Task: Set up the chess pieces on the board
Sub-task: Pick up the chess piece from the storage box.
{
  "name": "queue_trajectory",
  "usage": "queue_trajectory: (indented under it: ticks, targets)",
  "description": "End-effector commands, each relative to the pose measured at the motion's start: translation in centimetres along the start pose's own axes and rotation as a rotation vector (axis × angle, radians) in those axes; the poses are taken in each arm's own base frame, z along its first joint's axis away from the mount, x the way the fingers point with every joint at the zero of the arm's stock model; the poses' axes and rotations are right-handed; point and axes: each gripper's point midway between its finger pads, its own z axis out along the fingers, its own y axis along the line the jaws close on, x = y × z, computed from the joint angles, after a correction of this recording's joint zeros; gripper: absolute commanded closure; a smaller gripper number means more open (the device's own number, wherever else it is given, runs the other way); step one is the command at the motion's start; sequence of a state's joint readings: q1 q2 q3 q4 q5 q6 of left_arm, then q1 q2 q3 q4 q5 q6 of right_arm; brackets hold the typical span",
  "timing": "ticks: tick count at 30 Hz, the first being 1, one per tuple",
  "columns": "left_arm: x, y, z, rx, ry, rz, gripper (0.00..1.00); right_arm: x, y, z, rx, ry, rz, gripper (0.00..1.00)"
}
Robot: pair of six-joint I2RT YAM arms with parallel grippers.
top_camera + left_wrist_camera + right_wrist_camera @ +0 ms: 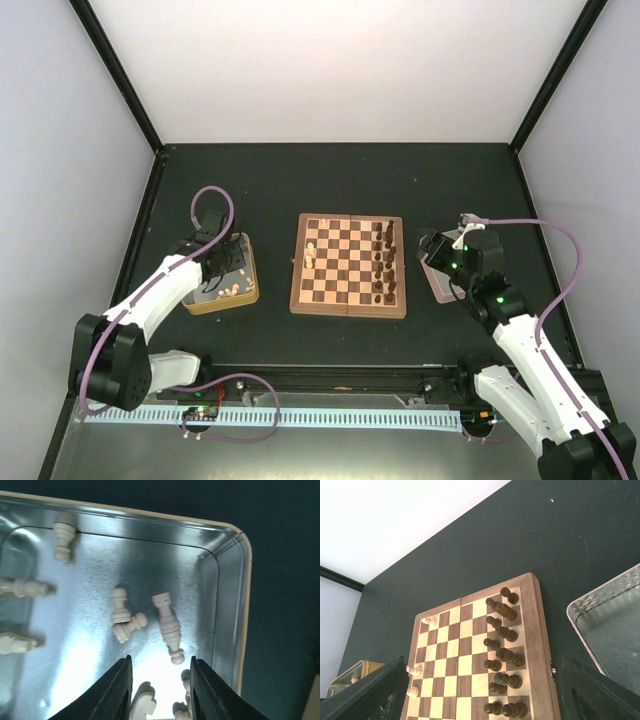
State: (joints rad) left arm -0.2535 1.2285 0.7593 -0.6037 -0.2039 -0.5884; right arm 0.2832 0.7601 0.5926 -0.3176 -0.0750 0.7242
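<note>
The wooden chessboard (348, 265) lies mid-table and also shows in the right wrist view (470, 670). Dark brown chess pieces (502, 652) stand in two rows along its right side. A few pale cream pieces (415, 671) stand at its left edge. My left gripper (161, 672) is closing, low inside the gold-tan tin (222, 274), with several cream pieces (167, 625) lying on the tin's floor; a knight (142, 705) and other pieces lie between my fingers. My right gripper (437, 250) hangs open and empty above the silver tray (610, 630), right of the board.
The tin's wall (227, 605) is close on the right of my left fingers. The silver-grey tray (447, 280) sits right of the board. White walls enclose the black table (340, 180).
</note>
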Motion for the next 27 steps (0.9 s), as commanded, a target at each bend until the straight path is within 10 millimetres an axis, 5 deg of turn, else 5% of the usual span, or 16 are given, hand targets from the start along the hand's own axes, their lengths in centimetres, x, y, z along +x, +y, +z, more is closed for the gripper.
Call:
queue_trajectory:
  ticks: [1, 7, 18, 27]
  targets:
    - [-1.0, -1.9, 0.8, 0.113, 0.013, -0.062, 0.67, -1.3, 1.5, -0.5, -0.054, -0.029, 0.007, 0.17]
    - [0.3, -2.0, 4.5, 0.148, 0.121, -0.096, 0.69, -1.3, 1.6, -0.7, -0.057, -0.031, 0.011, 0.17]
    - [0.8, -0.9, 7.8, 0.06, 0.155, -0.115, 0.71, -1.4, 1.5, -0.9, -0.055, -0.039, 0.01, 0.17]
    - [0.8, -0.7, 7.9, 0.048, 0.146, -0.109, 0.84, -1.4, 1.6, -0.9, -0.058, -0.036, 0.013, 0.17]
